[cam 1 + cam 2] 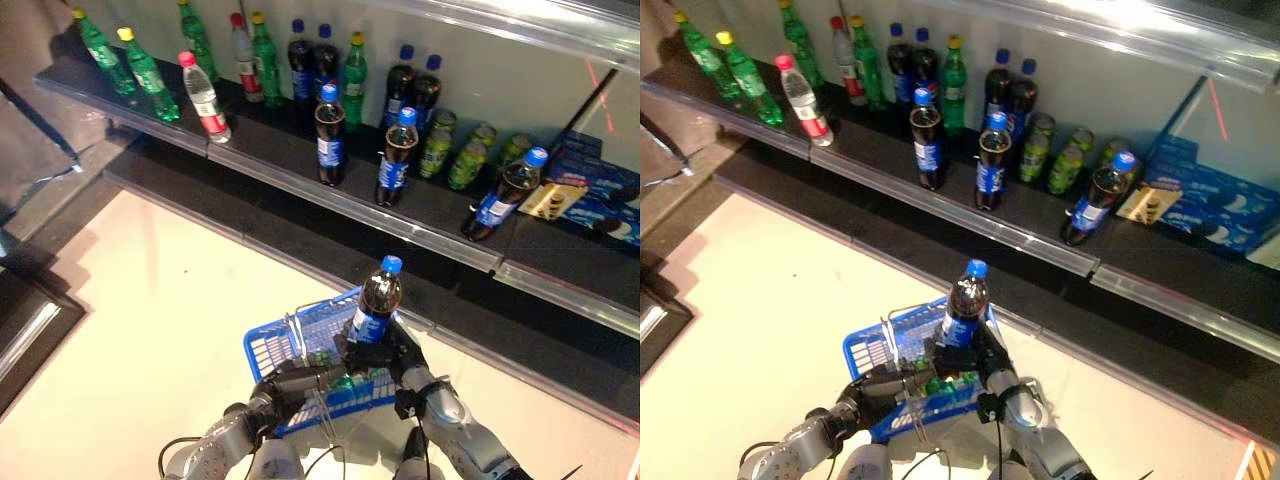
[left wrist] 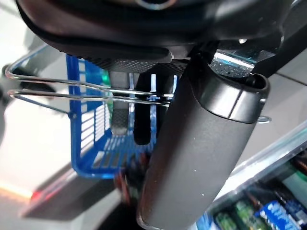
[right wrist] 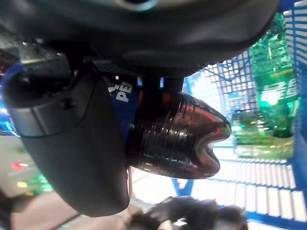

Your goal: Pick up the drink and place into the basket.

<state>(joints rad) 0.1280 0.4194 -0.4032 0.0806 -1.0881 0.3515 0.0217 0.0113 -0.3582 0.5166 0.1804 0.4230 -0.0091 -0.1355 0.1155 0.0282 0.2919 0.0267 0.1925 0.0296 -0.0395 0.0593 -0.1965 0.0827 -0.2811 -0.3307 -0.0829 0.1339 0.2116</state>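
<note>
A dark cola bottle (image 1: 376,298) with a blue cap and blue label stands upright in my right hand (image 1: 385,352), whose fingers are curled round its lower body. It hangs just above the blue plastic basket (image 1: 275,346). In the right wrist view the cola bottle's ribbed base (image 3: 180,139) shows past my thumb, over the basket's mesh and a green bottle (image 3: 273,81) lying inside. My left hand (image 1: 298,383) is shut on the basket's wire handle (image 2: 91,91), holding the basket up in front of me.
A long dark shelf (image 1: 290,160) runs across the back with green bottles (image 1: 140,65), a clear water bottle (image 1: 205,98), several cola bottles (image 1: 330,135), green cans (image 1: 465,160) and blue packets (image 1: 600,190). Pale floor (image 1: 150,320) lies to my left.
</note>
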